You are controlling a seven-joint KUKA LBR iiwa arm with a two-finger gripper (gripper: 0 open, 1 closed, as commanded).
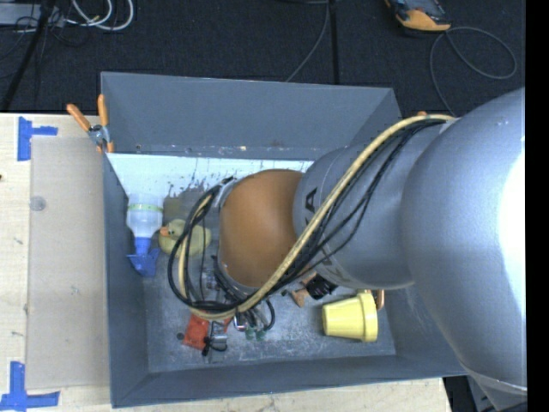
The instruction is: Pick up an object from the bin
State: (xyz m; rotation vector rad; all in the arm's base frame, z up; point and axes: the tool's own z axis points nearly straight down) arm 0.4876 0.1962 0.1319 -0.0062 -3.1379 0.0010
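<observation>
Grey KUKA arm (446,221) comes in from the right and covers most of the right half of the grey metal bin (249,114). Its orange-brown wrist cover (257,226) sits over mid-bin, with black and yellowish cables (334,204) looped round it. The hand (225,316) is low under the cover, toward the near wall; how wide it stands, cannot tell, nor whether it holds anything. Yellow cup (350,318) lies on its side at near right, apart from the hand. Blue-and-white bottle (143,227) is against the left wall, with a pale yellow rounded thing (178,234) just beside it. Small red thing (196,331) is on the floor near the front wall, just left of the hand and the closest item to it. Tiny green bit (254,334) lies beside it on the right.
</observation>
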